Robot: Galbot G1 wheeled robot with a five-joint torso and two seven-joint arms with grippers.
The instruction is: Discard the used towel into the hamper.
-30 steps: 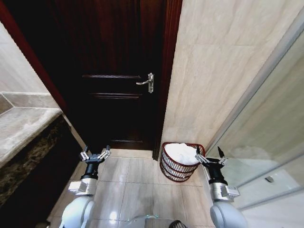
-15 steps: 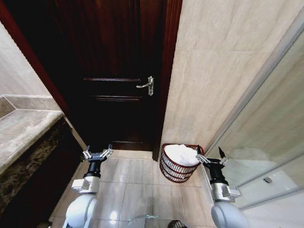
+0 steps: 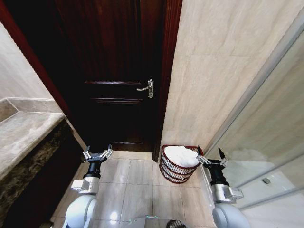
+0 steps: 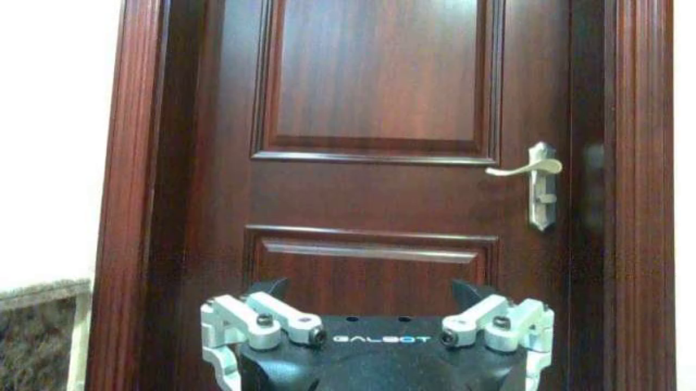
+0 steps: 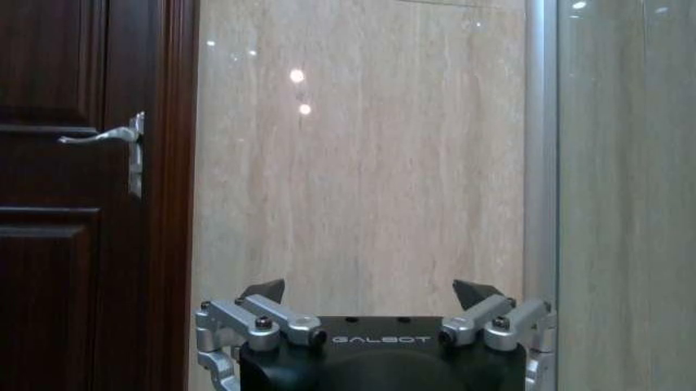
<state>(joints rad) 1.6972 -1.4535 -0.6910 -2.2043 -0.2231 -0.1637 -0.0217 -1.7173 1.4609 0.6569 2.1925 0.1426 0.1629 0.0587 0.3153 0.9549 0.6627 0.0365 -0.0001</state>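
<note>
The hamper (image 3: 172, 172), a dark reddish-brown wire basket, stands on the floor by the tiled wall, right of the door. A white towel (image 3: 181, 155) lies bunched inside it, rising to the rim. My right gripper (image 3: 209, 159) hangs open just right of the hamper's rim, holding nothing. Over the floor tiles at the lower left, well away from the hamper, my left gripper (image 3: 96, 155) is open and empty. In the wrist views both grippers (image 4: 370, 293) (image 5: 370, 292) show spread fingers with nothing between them.
A closed dark wooden door (image 3: 118, 71) with a metal lever handle (image 3: 146, 88) faces me. A stone counter (image 3: 21, 133) runs along the left. Beige tiled wall (image 3: 218, 71) and a glass shower panel (image 3: 270, 156) close off the right. Floor tiles (image 3: 137, 190) lie between the arms.
The whole head view has shifted slightly, the door handle and hamper sitting lower in the picture. Both arms and the towel keep their places relative to each other.
</note>
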